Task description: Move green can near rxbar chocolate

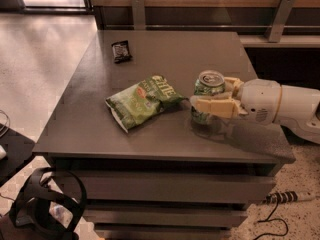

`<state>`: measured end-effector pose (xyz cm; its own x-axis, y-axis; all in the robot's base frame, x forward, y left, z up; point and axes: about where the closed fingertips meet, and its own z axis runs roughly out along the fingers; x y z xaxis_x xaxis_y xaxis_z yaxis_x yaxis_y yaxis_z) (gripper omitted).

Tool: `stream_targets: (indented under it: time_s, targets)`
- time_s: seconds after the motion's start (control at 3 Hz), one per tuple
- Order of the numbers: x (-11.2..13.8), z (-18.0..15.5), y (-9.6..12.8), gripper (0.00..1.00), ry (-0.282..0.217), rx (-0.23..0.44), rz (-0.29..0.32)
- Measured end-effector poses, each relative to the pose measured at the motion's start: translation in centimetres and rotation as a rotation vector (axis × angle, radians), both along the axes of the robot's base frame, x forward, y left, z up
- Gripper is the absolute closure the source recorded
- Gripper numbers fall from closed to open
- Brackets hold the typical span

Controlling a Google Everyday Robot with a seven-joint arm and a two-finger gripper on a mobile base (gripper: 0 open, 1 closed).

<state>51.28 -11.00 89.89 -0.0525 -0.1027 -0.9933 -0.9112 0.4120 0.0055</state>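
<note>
The green can (209,84), with a silver top and pull tab, is upright at the right side of the grey table (165,49). My gripper (207,98) reaches in from the right and is shut on the can, one pale finger (215,107) across its front and the other behind it. The can seems to hang just above the tabletop, with a shadow under it. The rxbar chocolate (121,51), a small dark wrapper, lies flat at the far left of the table, well away from the can.
A crinkled green chip bag (144,101) lies just left of the can, between it and the rxbar. A wooden wall with metal brackets (279,15) runs behind the table. A black headset (46,204) and cables lie on the floor at lower left.
</note>
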Motion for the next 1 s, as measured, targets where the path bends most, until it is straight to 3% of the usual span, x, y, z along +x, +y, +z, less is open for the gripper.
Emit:
stream_targets:
  time_s: [0.33, 1.0]
  targets:
    - [3.8, 3.5, -0.4, 1.0, -0.021, -0.016, -0.03]
    - [13.8, 10.3, 1.4, 1.0, -0.054, -0.027, -0.17]
